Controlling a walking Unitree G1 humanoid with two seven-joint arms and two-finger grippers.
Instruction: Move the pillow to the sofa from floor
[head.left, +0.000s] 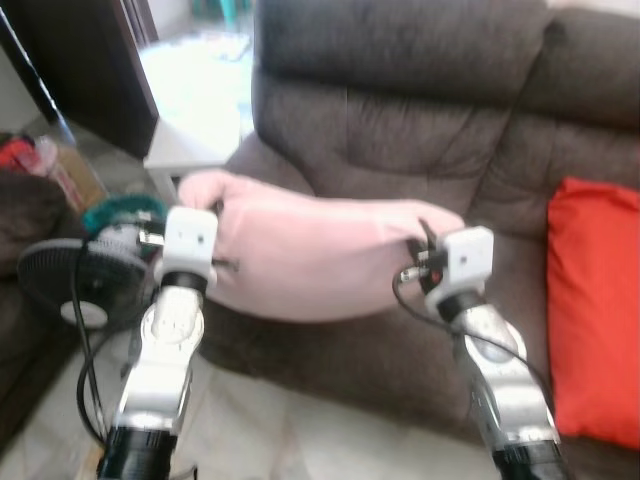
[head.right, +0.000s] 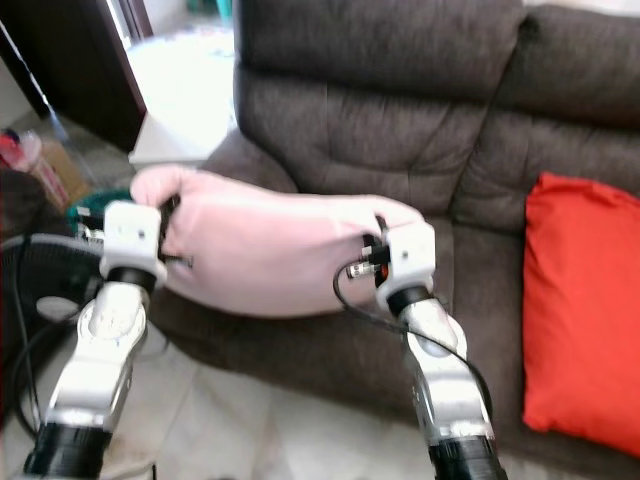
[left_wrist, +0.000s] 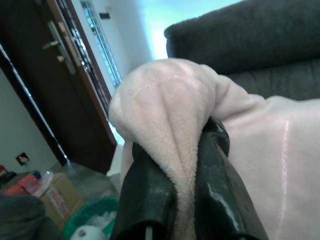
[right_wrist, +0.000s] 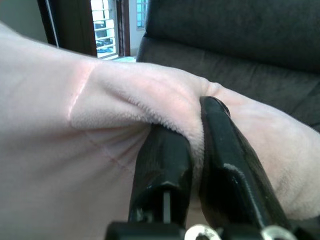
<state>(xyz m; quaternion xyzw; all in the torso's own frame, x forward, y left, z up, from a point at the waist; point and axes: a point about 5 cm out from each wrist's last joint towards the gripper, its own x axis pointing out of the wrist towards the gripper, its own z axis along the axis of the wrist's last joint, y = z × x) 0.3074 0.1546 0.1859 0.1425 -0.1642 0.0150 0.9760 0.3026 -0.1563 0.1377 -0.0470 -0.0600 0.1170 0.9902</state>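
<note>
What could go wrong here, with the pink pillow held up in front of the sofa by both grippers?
Both the left gripper and the right gripper pinch only a thin fold of the pink pillow, so the plush fabric might slip out. If released now, it might fall short of the sofa seat.

- One brown sofa (head.left: 420, 110) is seen.
- One pink pillow (head.left: 320, 255) is counted, held over the front edge of the sofa seat.
- One red cushion (head.left: 595, 310) is seen on the sofa seat, at the right of the pink pillow.
- Two grippers are counted: the left gripper (left_wrist: 186, 165) is clamped on the pillow's left corner, and the right gripper (right_wrist: 196, 150) on its right corner.
- One black fan (head.left: 75, 285) is seen on the floor, left of the sofa.
- One dark door (left_wrist: 75, 85) is seen beyond the sofa's left end.
</note>
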